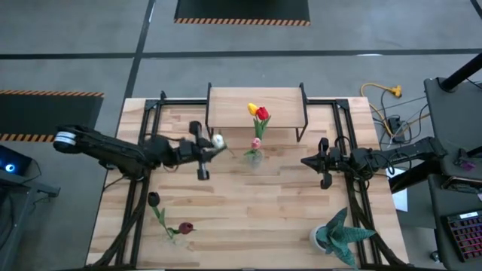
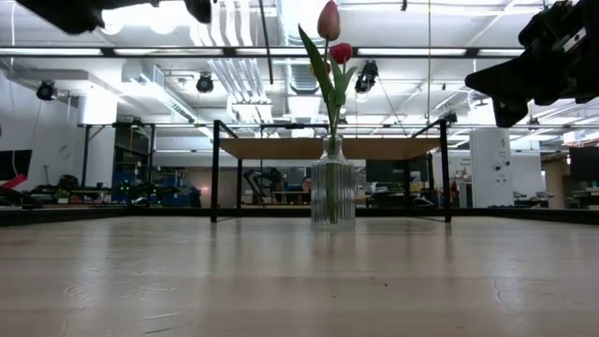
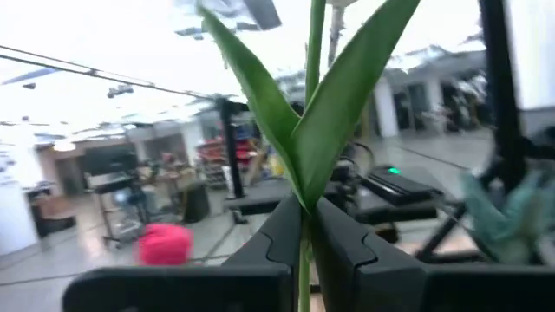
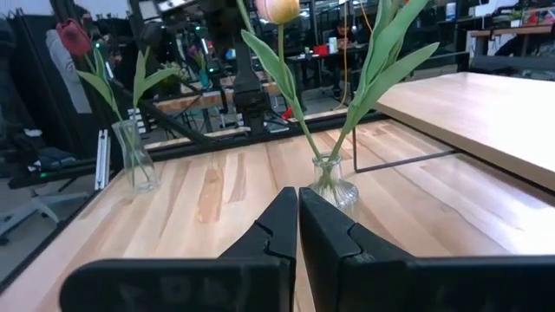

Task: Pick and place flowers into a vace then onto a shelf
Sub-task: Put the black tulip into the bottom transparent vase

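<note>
A clear glass vase (image 1: 253,156) stands on the table (image 1: 241,203) just in front of the shelf (image 1: 254,108), holding tulips whose yellow and red heads (image 1: 258,113) lean back over the shelf board in the high view, the pink one lower, in front of it. The low view adds the vase's ribbed body (image 2: 333,192) and two heads on tall stems, with the shelf (image 2: 328,147) behind; the yellow head cannot be made out there. Only the high view shows the left gripper (image 1: 208,147) to the left of that vase with a white tulip (image 1: 218,141) at its tip. The left wrist view shows the fingers (image 3: 342,251) pinched on a green stem (image 3: 305,217) with two long leaves, the flower head cut off above. The right gripper (image 1: 307,161) hovers to the right of the vase, pincer closed on nothing, as the right wrist view (image 4: 297,221) confirms. A second vase (image 1: 172,233) near the table's front left holds a dark maroon and a red tulip (image 1: 185,227); the right wrist view shows it (image 4: 137,156) far off. A spiky teal plant (image 1: 343,233) sits at front right.
</note>
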